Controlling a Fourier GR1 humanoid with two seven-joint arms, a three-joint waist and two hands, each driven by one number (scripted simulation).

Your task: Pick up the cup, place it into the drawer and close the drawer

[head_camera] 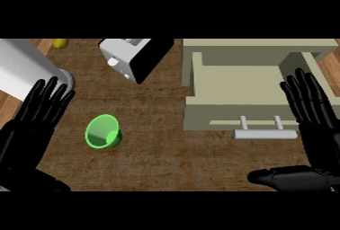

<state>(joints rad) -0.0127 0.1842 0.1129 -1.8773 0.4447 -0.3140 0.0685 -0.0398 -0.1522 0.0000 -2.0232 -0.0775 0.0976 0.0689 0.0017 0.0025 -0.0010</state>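
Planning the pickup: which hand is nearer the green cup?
The left hand. It shows at the view's left, just up-left of the green cup; the right hand is across the open drawer.

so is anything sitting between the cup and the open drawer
Nothing visible does. The green cup lies on bare counter, left of the open drawer. The toaster sits further back, off that path. Both robot hands are open at the sides.

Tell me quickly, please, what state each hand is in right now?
Left hand: open, fingers straight, holding nothing; the green cup lies apart from it.
Right hand: open, fingers straight, holding nothing, beside the open drawer.
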